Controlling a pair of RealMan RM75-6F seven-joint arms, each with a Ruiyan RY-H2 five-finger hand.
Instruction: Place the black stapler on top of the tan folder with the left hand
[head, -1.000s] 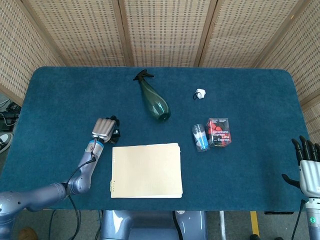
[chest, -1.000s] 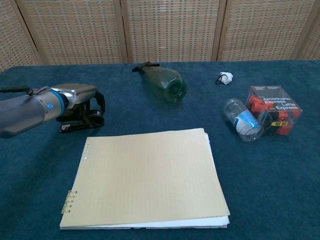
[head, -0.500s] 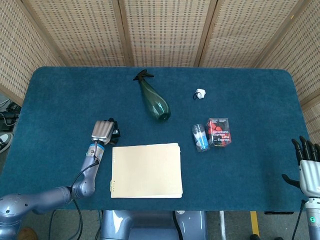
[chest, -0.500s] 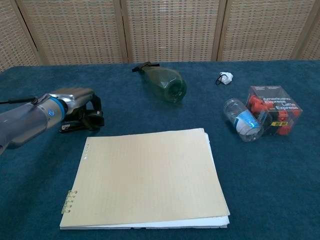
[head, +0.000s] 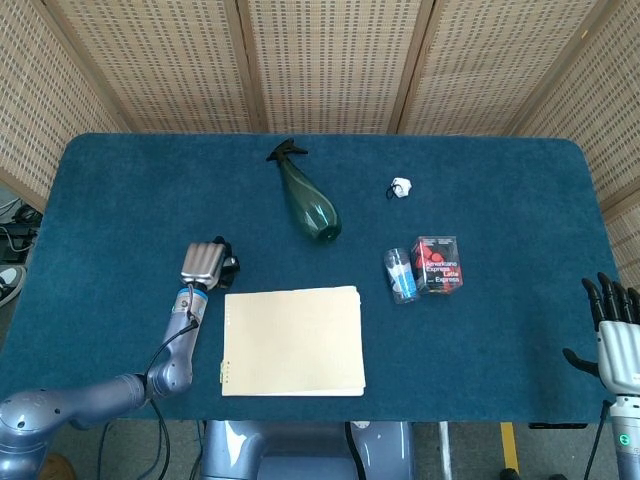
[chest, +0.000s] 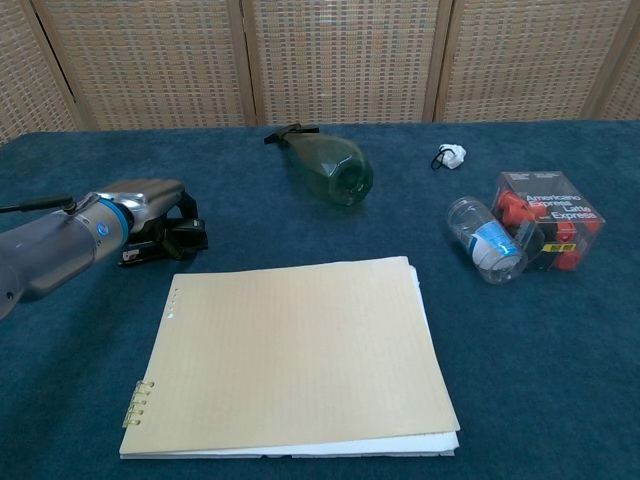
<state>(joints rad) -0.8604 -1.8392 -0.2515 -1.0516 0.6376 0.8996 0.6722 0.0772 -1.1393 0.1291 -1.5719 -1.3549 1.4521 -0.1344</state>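
The black stapler (chest: 152, 251) lies on the blue table just beyond the far left corner of the tan folder (chest: 295, 355). My left hand (chest: 152, 206) sits on top of it, with dark fingers (chest: 186, 235) curled down around its body, so I see only its low edge. From above, the left hand (head: 203, 262) covers nearly all of the stapler (head: 230, 266), left of the folder (head: 293, 340). My right hand (head: 615, 335) hangs off the table's near right corner, fingers spread and holding nothing.
A dark green bottle (chest: 330, 167) lies on its side behind the folder. A clear cup (chest: 485, 240) and a red-and-clear box (chest: 548, 218) lie to the right. A small white object (chest: 451, 155) sits further back. Wicker screens stand behind the table.
My left hand has sunk lower onto the stapler and its fingers have drawn in around it. The stapler and the right hand have not moved.
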